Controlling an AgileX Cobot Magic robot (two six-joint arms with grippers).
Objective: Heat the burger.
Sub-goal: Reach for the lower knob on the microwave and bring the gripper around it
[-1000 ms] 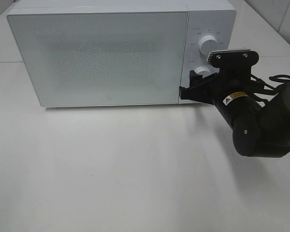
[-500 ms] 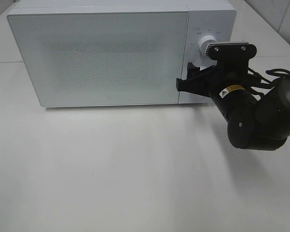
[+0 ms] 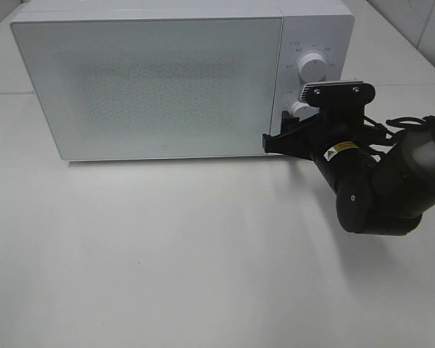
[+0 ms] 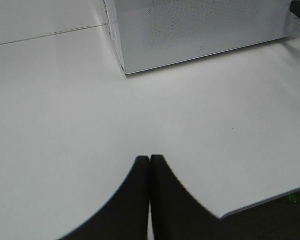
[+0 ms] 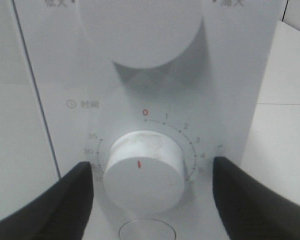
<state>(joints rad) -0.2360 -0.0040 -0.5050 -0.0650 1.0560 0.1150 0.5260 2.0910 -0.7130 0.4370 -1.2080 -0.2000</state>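
Observation:
The burger is out of view; the white microwave (image 3: 152, 87) stands with its frosted door closed. My right gripper (image 3: 285, 129) is up against the control panel at the microwave's right end. In the right wrist view its jaws (image 5: 152, 166) are open on either side of the lower timer knob (image 5: 145, 170), with small gaps on both sides. The knob's red mark points up toward the 0. The larger upper knob (image 3: 312, 67) is free. My left gripper (image 4: 150, 162) is shut and empty, low over the bare table in front of the microwave's left corner.
The white table (image 3: 167, 254) spreads in front of the microwave. Its near edge (image 4: 270, 200) shows in the left wrist view. The right arm's bulky black body (image 3: 380, 188) hangs over the table's right side, with cables behind it.
The right gripper rose a little along the control panel, then came back down to the lower knob. Its jaws have narrowed slightly. The microwave has not moved.

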